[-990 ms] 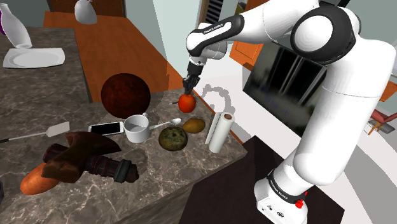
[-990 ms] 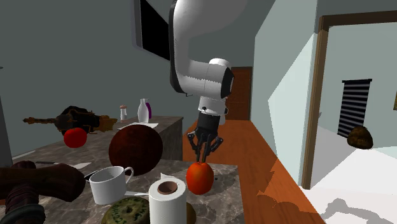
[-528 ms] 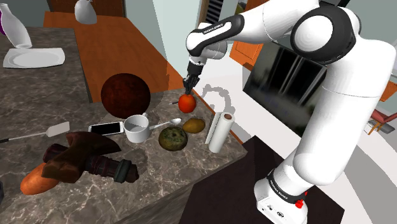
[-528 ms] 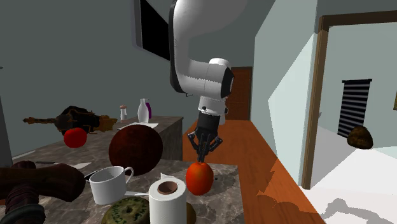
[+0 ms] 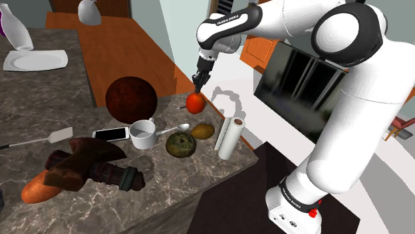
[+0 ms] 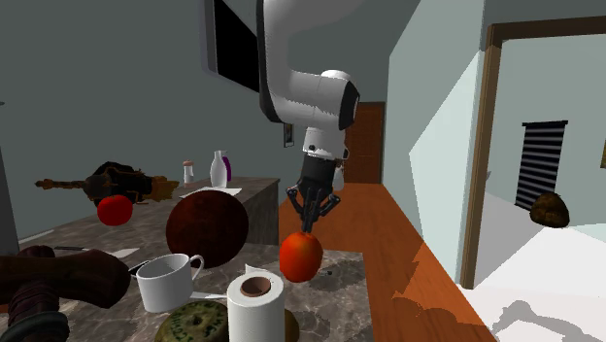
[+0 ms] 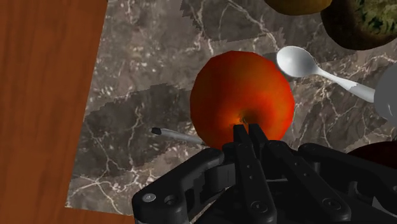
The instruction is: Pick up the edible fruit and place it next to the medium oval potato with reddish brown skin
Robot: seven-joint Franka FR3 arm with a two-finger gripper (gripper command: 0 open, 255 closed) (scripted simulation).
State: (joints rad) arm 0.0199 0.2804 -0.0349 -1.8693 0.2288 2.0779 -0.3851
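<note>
A red-orange apple (image 5: 194, 102) hangs just above the marble counter (image 5: 80, 113) near its far edge. My gripper (image 5: 198, 85) is shut on the stem at the apple's top, seen up close in the wrist view with the fingertips pinched together on the apple (image 7: 242, 98). In the second exterior view the apple (image 6: 300, 256) dangles below the gripper (image 6: 306, 225), clear of the counter. A yellow-brown oval potato (image 5: 203, 130) lies on the counter a short way nearer the stand than the apple, beside a spoon (image 5: 176, 128).
Around the potato stand a paper towel roll (image 5: 229, 137), a green-brown round thing (image 5: 179, 144) and a white mug (image 5: 141, 134). A big dark red-brown ball (image 5: 131, 100), a phone (image 5: 110, 133), dark boots (image 5: 90, 166) and an orange oval thing (image 5: 36, 188) lie toward the shoulder view's left.
The gripper has risen with the apple in it. The apple has left the counter and hangs a little higher.
</note>
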